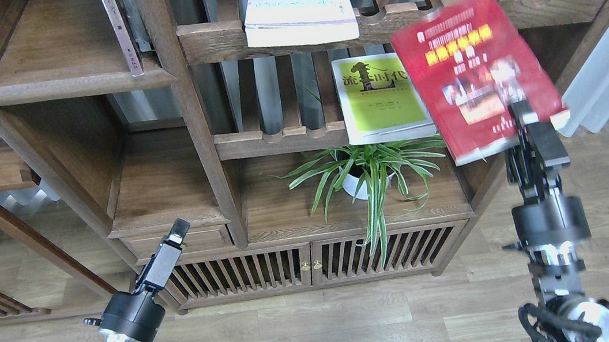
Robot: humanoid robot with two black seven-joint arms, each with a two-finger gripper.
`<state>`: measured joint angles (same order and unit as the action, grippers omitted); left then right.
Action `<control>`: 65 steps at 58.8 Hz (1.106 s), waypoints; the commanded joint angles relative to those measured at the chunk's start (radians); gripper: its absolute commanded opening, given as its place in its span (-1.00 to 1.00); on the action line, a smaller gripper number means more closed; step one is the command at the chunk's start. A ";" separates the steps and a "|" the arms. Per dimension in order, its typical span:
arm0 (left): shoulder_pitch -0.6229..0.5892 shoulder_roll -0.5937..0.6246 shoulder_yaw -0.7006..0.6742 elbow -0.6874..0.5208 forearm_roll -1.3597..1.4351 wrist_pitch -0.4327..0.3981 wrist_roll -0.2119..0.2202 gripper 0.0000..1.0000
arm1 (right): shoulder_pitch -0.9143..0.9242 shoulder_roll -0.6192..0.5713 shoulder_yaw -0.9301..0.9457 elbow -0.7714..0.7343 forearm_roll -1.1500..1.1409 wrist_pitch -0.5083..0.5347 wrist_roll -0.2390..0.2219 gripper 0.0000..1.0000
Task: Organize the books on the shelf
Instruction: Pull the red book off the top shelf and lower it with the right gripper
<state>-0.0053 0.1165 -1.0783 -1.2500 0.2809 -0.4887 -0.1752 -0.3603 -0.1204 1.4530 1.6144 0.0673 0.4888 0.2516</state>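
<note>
Now, right gripper: clamped on the lower right corner of the dark red paperback with photos and yellow title, holding it in the air clear of the racks; the cover is blurred and tilted, facing the camera.
Left gripper: low in front of the small drawer of the cabinet, holding nothing; seen end-on, so how far apart its fingers stand cannot be told.
Yellow-green paperback with white border and black characters: flat on the middle slatted rack, its near edge over the notched front rail, just left of the red book.
White paperback with lilac trim: flat on the upper slatted rack, overhanging the rail.
Solid dark-brown wooden plank shelf: upper left, with only a thin grey-pink-spined book leaning at its right end.
Potted spider plant: on the cabinet top below the yellow-green book.
</note>
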 commanded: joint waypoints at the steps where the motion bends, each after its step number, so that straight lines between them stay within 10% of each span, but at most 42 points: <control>1: 0.001 -0.009 0.009 0.000 0.000 0.000 -0.004 0.99 | -0.069 0.007 -0.016 -0.001 0.000 0.000 0.001 -0.87; 65: 0.001 -0.060 0.324 -0.039 -0.471 0.000 0.013 0.99 | -0.127 -0.012 -0.476 -0.014 -0.006 0.000 -0.015 -0.81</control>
<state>0.0003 0.0724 -0.7920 -1.2864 -0.1529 -0.4887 -0.1636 -0.5354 -0.1362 1.0286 1.6044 0.0605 0.4886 0.2363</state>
